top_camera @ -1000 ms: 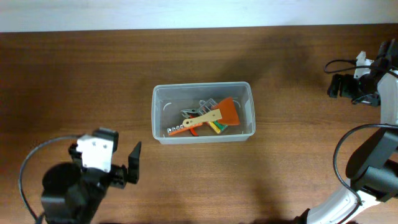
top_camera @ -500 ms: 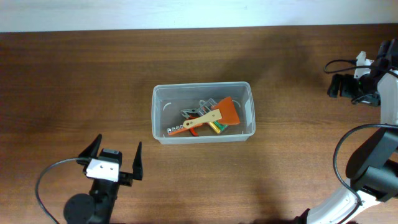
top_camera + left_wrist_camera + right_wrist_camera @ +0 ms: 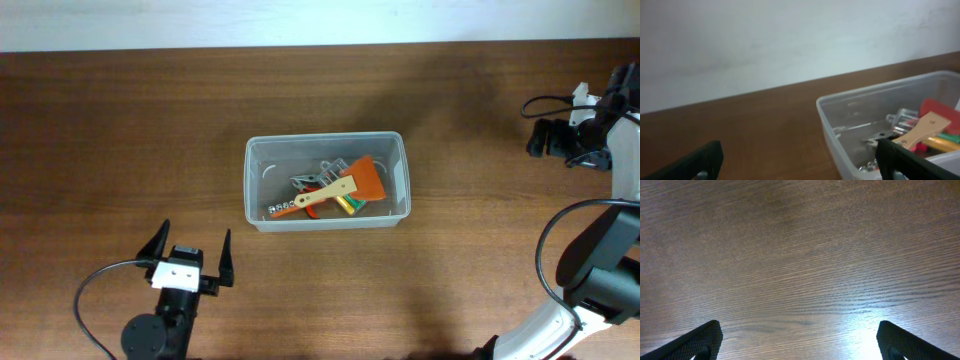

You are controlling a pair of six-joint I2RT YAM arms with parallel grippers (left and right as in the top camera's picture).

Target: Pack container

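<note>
Container (image 3: 268, 166) sits mid tabletop (image 3: 120, 120) with tools (image 3: 340, 188) piled inside, packing looks done, so left end effector (image 3: 194, 240) near-left of it and right end effector (image 3: 797, 345) far right hang released, empty.

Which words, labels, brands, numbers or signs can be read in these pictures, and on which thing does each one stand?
None can be read.
The container shows no label on its clear walls.
The tools inside it carry no legible marking; any print there is too small to tell.
The white plate behind the left gripper shows no text that can be read.
</note>
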